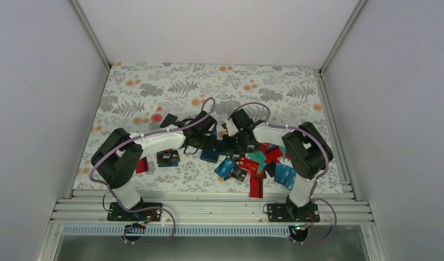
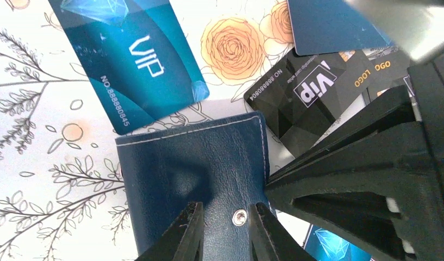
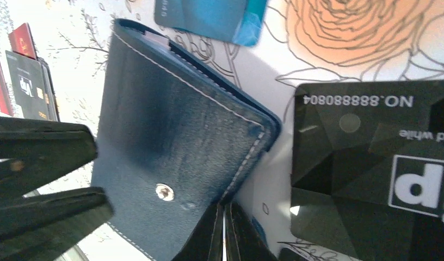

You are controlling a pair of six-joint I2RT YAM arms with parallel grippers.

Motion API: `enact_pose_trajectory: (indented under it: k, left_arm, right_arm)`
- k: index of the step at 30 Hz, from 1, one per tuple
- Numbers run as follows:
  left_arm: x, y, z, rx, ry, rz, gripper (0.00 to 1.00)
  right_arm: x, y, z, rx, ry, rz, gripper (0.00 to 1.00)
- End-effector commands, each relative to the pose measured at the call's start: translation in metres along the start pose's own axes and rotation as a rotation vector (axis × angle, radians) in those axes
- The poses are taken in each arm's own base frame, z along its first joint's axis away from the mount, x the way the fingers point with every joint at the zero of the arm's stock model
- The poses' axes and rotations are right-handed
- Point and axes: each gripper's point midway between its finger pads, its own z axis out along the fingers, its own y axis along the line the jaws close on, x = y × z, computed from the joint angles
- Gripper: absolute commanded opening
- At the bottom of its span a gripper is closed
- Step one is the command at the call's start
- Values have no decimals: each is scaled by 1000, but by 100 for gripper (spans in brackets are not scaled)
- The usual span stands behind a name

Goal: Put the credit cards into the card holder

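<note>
The left tool (image 2: pixel 226 207) is filling the bottom of its own view. Its two fingers are standing a little apart over the holder (image 2: pixel 192 163), one on each side of the metal snap (image 2: pixel 240 217). The leather is showing unbroken between them, so they are not clenching it; whether the tips are touching it I cannot tell. The holder is lying folded shut, snap side up, on the flowered tabletop (image 2: pixel 24 114), between the two tools. Its stitched far edge is slanting slightly and facing a teal card (image 2: pixel 133 60) just beyond. Its near end is running out of view, so its long axis cannot be judged. A black card (image 2: pixel 301 92) is lying just beside its far corner. The right tool (image 3: pixel 224 217) is clenched, nothing showing between its fingers, its tips at the holder's edge near a corner. More cards (image 1: pixel 263 160) are lying scattered over the tabletop's right half.
</note>
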Motion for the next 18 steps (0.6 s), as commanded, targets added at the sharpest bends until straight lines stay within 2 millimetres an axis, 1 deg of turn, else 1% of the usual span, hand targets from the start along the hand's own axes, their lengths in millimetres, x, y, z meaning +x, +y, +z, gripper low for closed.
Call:
enact_pose_trajectory:
  k: [1,6,12,18]
  left_arm:
    - [-6,3,-7,-34,-3,19,21]
    - [-6,16,-6,-69,23,8,20]
    - [-1,18,-7,-47,39,29,20]
    - [8,29,0,-52,62,19,20]
  right_arm:
    - [12,-21,10,49,31,28,5]
    - [10,-20,8,50,28,27,4]
    - [9,-20,8,49,29,29,4]
    - [7,-19,9,49,31,30,5]
